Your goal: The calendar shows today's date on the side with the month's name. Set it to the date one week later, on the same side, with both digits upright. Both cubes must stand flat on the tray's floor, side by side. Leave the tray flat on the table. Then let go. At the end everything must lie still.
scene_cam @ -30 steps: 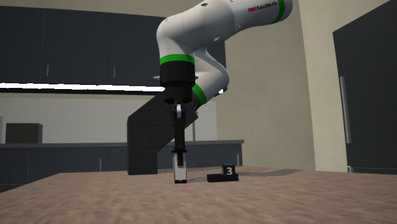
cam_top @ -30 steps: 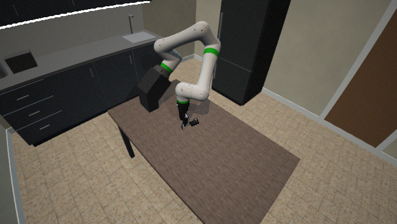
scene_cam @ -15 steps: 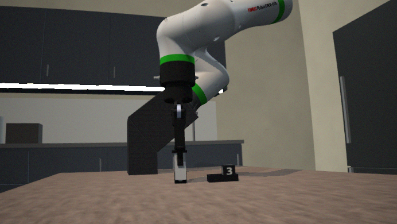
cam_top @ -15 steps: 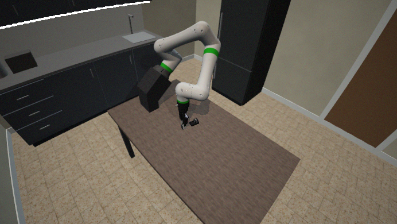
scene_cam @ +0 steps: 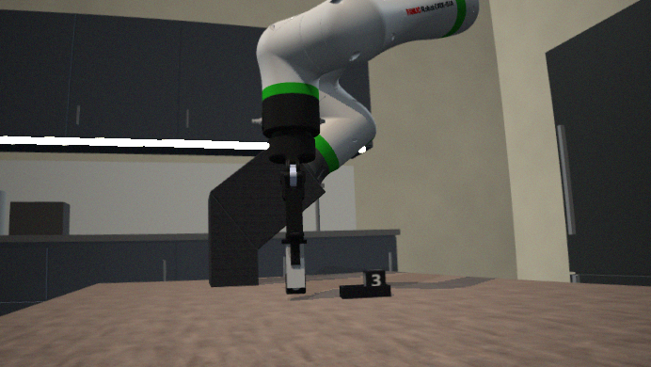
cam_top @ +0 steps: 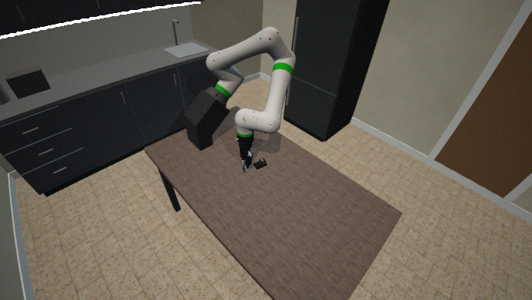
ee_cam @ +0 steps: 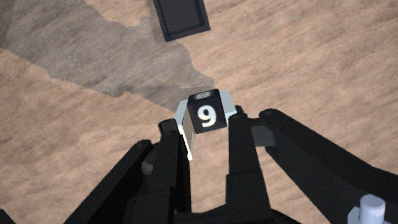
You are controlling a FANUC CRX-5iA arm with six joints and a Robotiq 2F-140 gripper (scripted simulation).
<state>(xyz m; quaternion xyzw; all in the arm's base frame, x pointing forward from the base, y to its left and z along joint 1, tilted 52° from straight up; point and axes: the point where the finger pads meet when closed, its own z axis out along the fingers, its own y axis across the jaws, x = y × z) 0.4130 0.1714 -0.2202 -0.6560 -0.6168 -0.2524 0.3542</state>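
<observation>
Brown table [cam_top: 307, 215] [scene_cam: 329, 329] [ee_cam: 300, 55] under a FANUC-lettered arm [cam_top: 278, 92] [scene_cam: 329, 42], claw [cam_top: 246, 168] [scene_cam: 295, 288] [ee_cam: 207, 108] clamped on a "9" cube [ee_cam: 206, 115], a "3" cube [cam_top: 263, 161] [scene_cam: 374, 279] in the tray [cam_top: 260, 165] [scene_cam: 353, 292] [ee_cam: 187, 35]
</observation>
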